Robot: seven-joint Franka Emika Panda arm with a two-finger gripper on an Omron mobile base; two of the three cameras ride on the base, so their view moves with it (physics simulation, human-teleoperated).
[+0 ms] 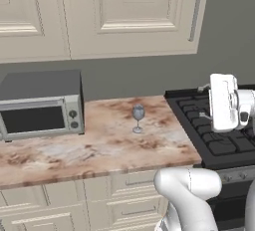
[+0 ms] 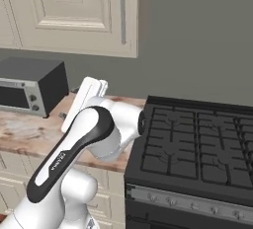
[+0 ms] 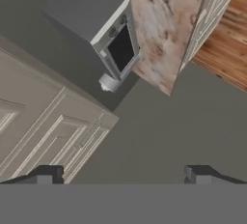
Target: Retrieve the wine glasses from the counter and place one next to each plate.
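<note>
Glass [image 1: 138, 117] stands upright on the desk [image 1: 99, 148], toward its right end and nearer the back edge than the front, well apart from everything else. At the desk's left end sits the oven [image 1: 41, 106], against the wall; beyond the right edge begins the stove [image 1: 219, 130]. The tool [image 3: 123, 174] is raised over the stove's near side, its fingers spread as wide as they go and holding nothing; in the hand view it looks at the wall and the oven, not at the glass. The step in hand looks like the reach: best to turn the hand toward the glass, come in level from the stove side, straddle the bowl or upper stem, and close gently so the thin stem does not tip.
</note>
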